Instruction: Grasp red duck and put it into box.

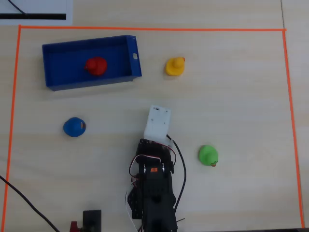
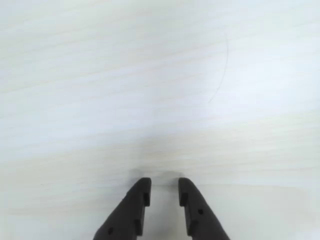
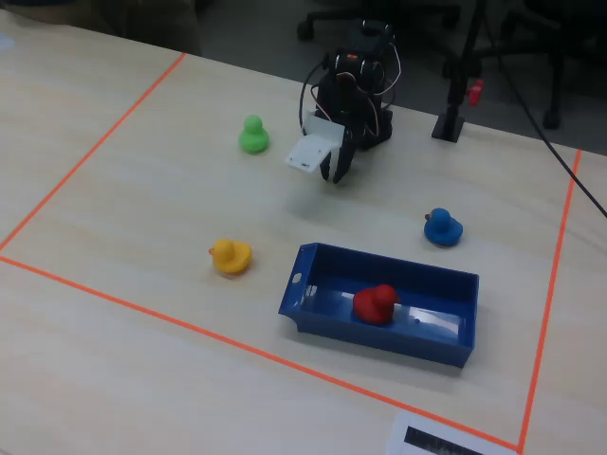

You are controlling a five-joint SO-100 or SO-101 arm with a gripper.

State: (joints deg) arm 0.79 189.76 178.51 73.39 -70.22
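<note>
The red duck (image 1: 96,66) lies inside the dark blue box (image 1: 136,60), near its middle; the fixed view shows the duck (image 3: 376,303) in the box (image 3: 379,341) too. My gripper (image 2: 164,182) is folded back near the arm's base, far from the box, and hangs just above bare table (image 3: 334,175). Its two dark fingers (image 2: 140,200) stand a little apart with nothing between them. In the overhead view the white wrist camera housing (image 1: 158,122) hides the fingers.
A yellow duck (image 1: 175,66) stands right of the box, a blue duck (image 1: 74,127) below it, and a green duck (image 1: 208,155) right of the arm. Orange tape (image 1: 145,28) frames the work area. Cables (image 1: 181,169) trail by the arm's base.
</note>
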